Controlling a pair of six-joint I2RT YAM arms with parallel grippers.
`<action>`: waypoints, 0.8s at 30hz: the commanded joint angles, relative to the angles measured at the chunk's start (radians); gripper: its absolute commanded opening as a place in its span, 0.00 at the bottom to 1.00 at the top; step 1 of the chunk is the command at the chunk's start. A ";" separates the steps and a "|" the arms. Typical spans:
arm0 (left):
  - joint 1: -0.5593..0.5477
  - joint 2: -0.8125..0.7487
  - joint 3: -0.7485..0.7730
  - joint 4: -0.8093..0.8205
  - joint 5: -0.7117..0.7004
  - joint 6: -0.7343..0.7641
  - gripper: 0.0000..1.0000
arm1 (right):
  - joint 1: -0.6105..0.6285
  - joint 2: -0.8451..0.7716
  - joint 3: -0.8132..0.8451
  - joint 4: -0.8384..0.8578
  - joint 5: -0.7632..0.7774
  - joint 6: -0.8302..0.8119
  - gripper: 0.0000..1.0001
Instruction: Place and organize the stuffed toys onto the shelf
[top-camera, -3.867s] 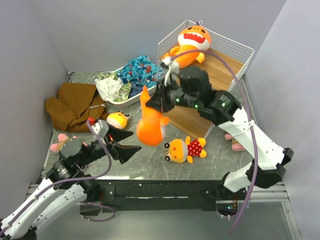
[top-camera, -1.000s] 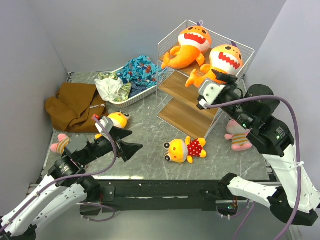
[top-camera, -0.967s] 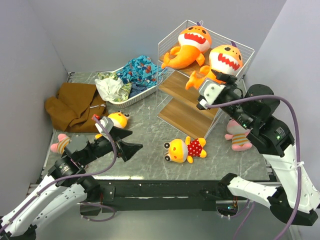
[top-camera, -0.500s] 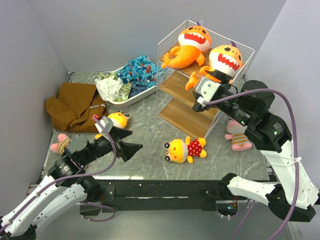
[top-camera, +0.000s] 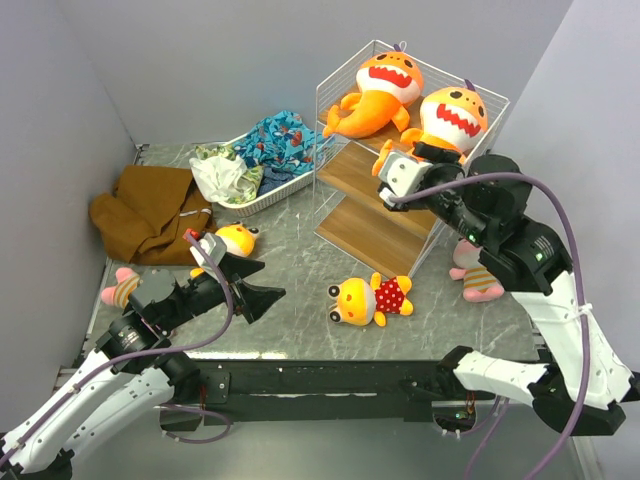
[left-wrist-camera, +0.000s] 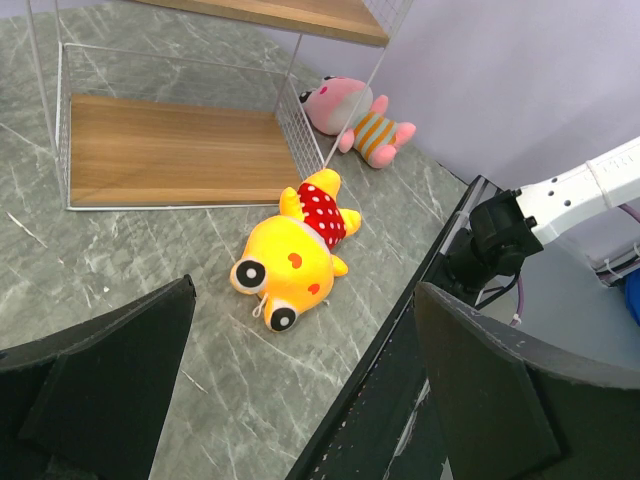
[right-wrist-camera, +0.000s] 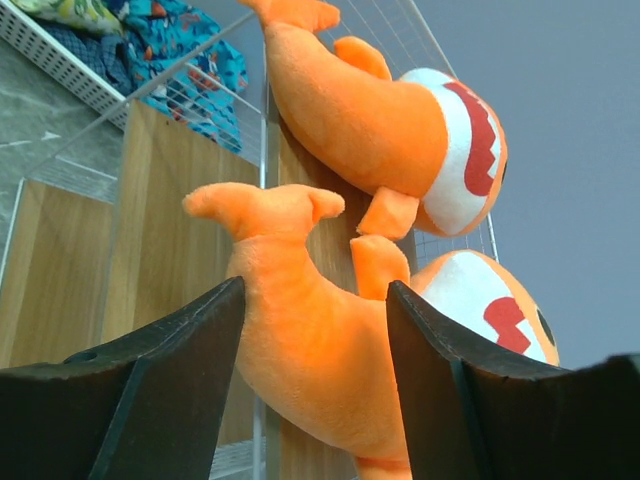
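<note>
Two orange sharks lie on the top tier of the white wire shelf (top-camera: 331, 95): one at the back (top-camera: 385, 85), one nearer (top-camera: 452, 118). My right gripper (top-camera: 420, 160) is open and straddles the nearer shark's (right-wrist-camera: 320, 340) body just behind its tail; bare wood shows beside the left finger. The other shark (right-wrist-camera: 370, 120) lies just beyond. A yellow doll in a red dotted dress (top-camera: 367, 298) lies on the table, ahead of my open, empty left gripper (top-camera: 248, 285). A second doll (top-camera: 235, 238) sits behind that gripper. One pink striped plush (top-camera: 478, 278) lies right of the shelf, another (top-camera: 118, 288) at far left.
A low white basket (top-camera: 262, 200) of blue and green clothes stands left of the shelf, with a brown cloth (top-camera: 150, 210) further left. The shelf's lower planks (left-wrist-camera: 170, 150) are bare. Grey walls close in on three sides; the table's front edge (left-wrist-camera: 400, 340) runs near the doll (left-wrist-camera: 295, 255).
The nearer shark, earlier hanging from my right gripper over the table, now rests on the top tier. Over the last second the right gripper slid left along it. The left arm is still.
</note>
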 joint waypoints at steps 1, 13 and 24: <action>-0.002 -0.007 0.042 0.029 0.003 -0.005 0.96 | -0.024 0.028 0.050 0.030 0.073 -0.025 0.62; 0.000 -0.007 0.041 0.024 -0.025 -0.012 0.96 | -0.059 0.011 0.047 0.054 0.024 -0.005 0.68; -0.002 0.109 0.082 -0.109 -0.509 -0.271 0.96 | -0.045 -0.118 -0.017 0.207 -0.223 0.236 0.86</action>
